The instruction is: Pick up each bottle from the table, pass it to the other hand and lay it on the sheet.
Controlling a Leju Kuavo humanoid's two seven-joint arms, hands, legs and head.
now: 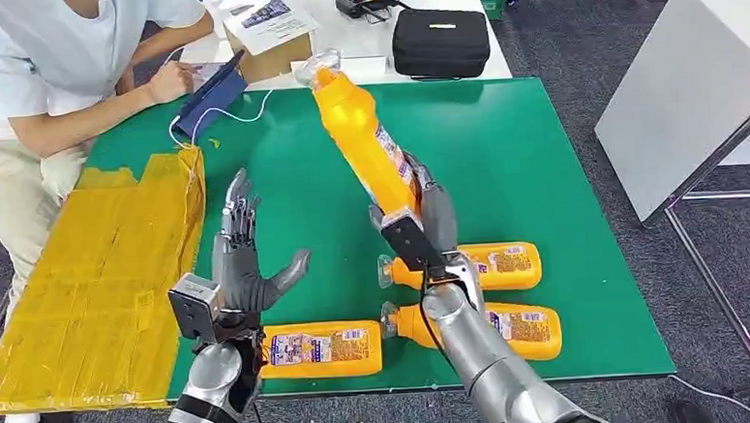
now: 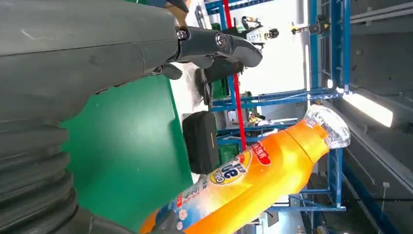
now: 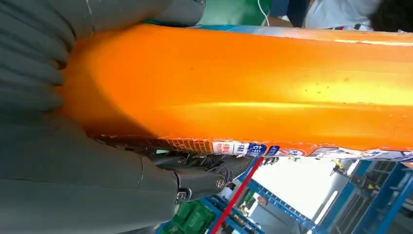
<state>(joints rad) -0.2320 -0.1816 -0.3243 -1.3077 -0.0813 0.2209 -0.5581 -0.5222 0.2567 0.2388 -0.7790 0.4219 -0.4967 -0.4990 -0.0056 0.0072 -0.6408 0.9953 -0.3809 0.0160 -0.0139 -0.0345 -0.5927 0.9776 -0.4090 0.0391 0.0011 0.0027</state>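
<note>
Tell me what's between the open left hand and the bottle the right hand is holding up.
Nothing: in the head view, bare green table separates the left hand from the raised bottle in the right hand.

4 orange bottles [image 1: 363, 139], 1 yellow sheet [image 1: 94, 284], seemingly.

Silver jointed arms [image 1: 486, 361] carry grey ribbed wrist covers and dark fingers [image 1: 239, 219] with small screws.

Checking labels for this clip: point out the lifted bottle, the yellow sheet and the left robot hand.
lifted bottle [image 1: 366, 144], head view, on its orange body.
yellow sheet [image 1: 94, 284], head view, on its bare middle.
left robot hand [image 1: 243, 272], head view, on the palm.
</note>
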